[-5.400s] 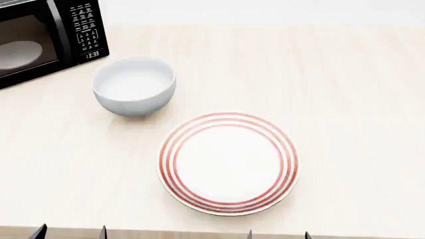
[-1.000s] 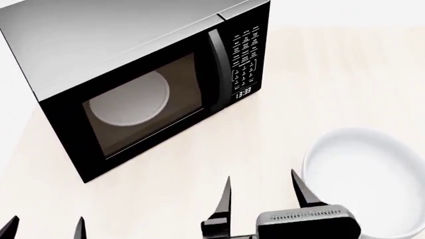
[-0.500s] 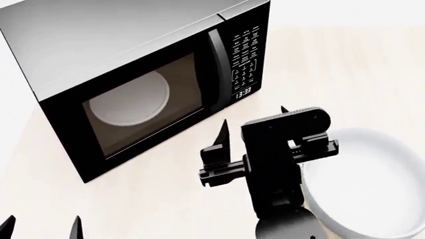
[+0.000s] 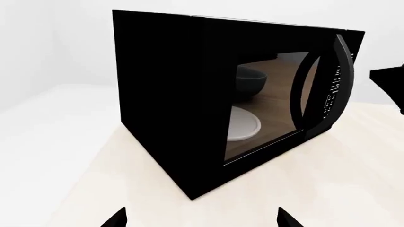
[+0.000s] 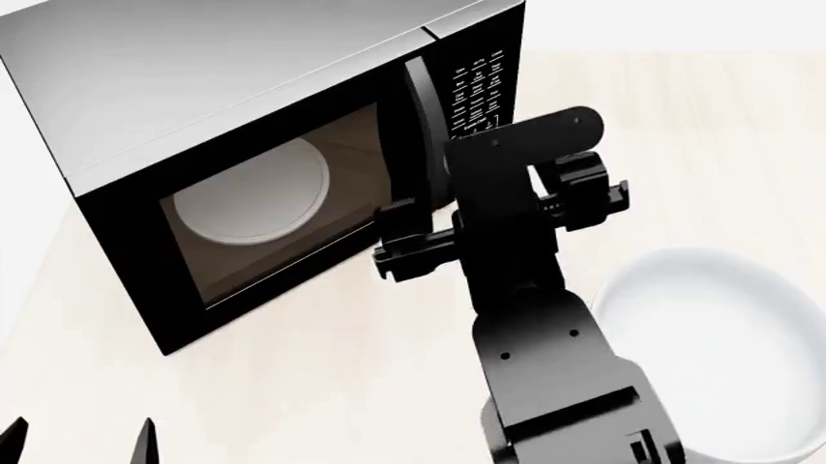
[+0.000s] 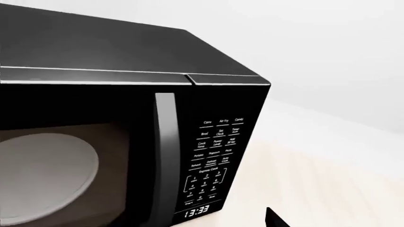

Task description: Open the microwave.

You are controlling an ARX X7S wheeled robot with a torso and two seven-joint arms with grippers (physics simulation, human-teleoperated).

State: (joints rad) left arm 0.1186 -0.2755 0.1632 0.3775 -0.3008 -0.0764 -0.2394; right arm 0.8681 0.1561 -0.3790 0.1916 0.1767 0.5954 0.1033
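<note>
The worktop (image 5: 697, 126) carries the microwave (image 5: 258, 145), filling the head view's upper left, door closed, white turntable (image 5: 251, 193) behind the glass. At lower right sits a white bowl (image 5: 722, 348). The right end effector (image 5: 432, 208) hovers mid-frame by the vertical handle (image 6: 164, 156), fingers spread. The left end effector (image 5: 77, 447), bottom left, is also spread.
</note>
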